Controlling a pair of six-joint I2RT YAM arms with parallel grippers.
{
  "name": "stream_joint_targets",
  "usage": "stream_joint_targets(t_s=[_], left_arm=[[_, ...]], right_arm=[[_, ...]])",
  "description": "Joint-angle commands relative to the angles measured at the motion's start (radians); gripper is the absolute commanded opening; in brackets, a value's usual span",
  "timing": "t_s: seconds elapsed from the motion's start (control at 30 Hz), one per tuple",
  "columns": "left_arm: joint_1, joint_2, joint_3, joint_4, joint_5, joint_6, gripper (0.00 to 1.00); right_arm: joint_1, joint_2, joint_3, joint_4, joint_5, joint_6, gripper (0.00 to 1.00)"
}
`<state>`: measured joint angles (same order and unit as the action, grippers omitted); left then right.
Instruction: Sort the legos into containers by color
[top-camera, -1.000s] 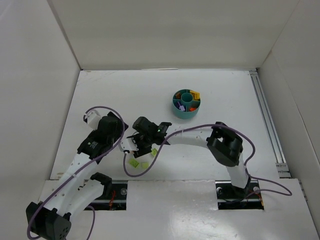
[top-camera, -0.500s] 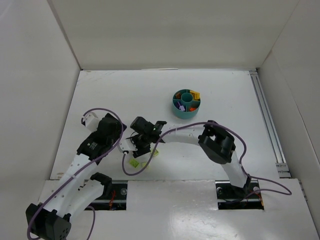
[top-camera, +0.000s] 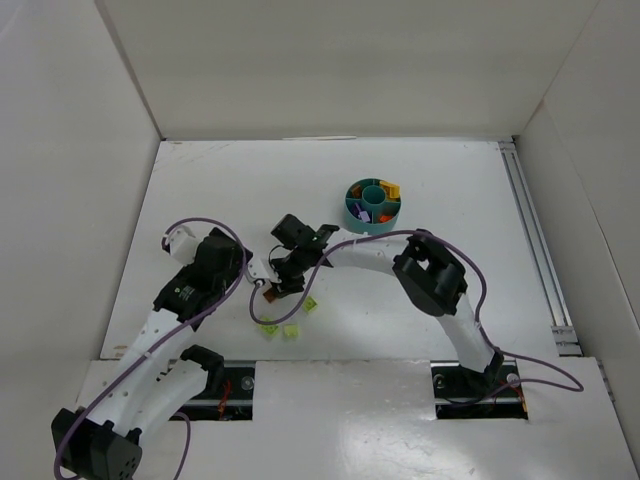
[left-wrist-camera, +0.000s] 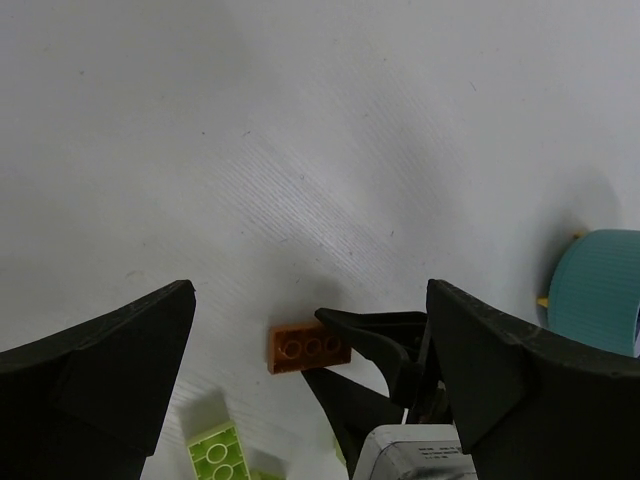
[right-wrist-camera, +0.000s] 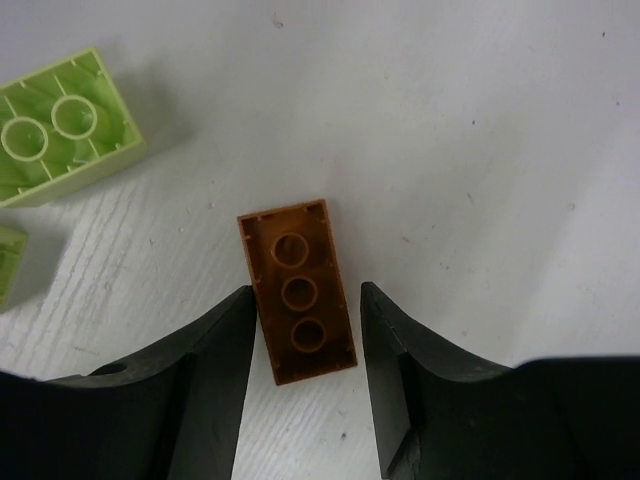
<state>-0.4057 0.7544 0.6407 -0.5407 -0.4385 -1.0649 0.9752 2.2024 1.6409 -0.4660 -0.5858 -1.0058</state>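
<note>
A brown lego (right-wrist-camera: 298, 292) lies studs-down on the white table, between the fingers of my right gripper (right-wrist-camera: 305, 292). The jaws are open: the left finger is at the brick's side and the right finger stands a small gap away. It also shows in the top view (top-camera: 268, 293) and the left wrist view (left-wrist-camera: 308, 347). My left gripper (left-wrist-camera: 308, 295) is wide open and empty just left of it, hovering above the table. Lime green legos (top-camera: 267, 327) lie close by, nearer the arms. The round teal dish (top-camera: 352, 218) at the back holds several sorted legos.
A lime green lego (right-wrist-camera: 60, 125) lies to the upper left in the right wrist view, with another (right-wrist-camera: 8, 262) at the left edge. White walls enclose the table, and a rail (top-camera: 535, 250) runs along its right side. Both arms crowd the near-centre area.
My right wrist has drawn back towards the far side and the elbow has swung left. The fingers now straddle the brown lego, which shows in the top view. The left arm has hardly moved.
</note>
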Motion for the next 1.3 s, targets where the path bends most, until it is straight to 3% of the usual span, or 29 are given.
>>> stream_joint_targets(t_s=[0.0, 0.27, 0.47, 0.63, 0.87, 1.07, 1.27], left_arm=[[0.002, -0.013, -0.016, 0.001, -0.022, -0.009, 1.0], [0.002, -0.013, -0.016, 0.001, -0.022, -0.009, 1.0], [0.002, -0.023, 0.003, -0.019, -0.042, -0.009, 1.0], [0.002, -0.023, 0.013, -0.028, -0.051, -0.018, 1.0], [0.002, -0.053, 0.022, 0.002, -0.062, -0.009, 1.0], [0.002, -0.053, 0.022, 0.025, -0.071, -0.009, 1.0], [0.002, -0.007, 0.022, 0.07, -0.062, 0.01, 1.0]], right_arm=[[0.008, 0.068, 0.028, -0.074, -0.055, -0.033, 0.51], [0.008, 0.077, 0.037, -0.074, -0.055, -0.033, 0.48], [0.008, 0.045, 0.019, -0.014, -0.066, 0.007, 0.28], [-0.038, -0.104, -0.085, 0.215, -0.089, 0.139, 0.2], [-0.243, -0.266, -0.144, 0.339, -0.132, 0.279, 0.19], [-0.429, -0.305, -0.133, 0.404, 0.022, 0.435, 0.18], [-0.536, -0.287, -0.122, 0.474, 0.135, 0.51, 0.18]])
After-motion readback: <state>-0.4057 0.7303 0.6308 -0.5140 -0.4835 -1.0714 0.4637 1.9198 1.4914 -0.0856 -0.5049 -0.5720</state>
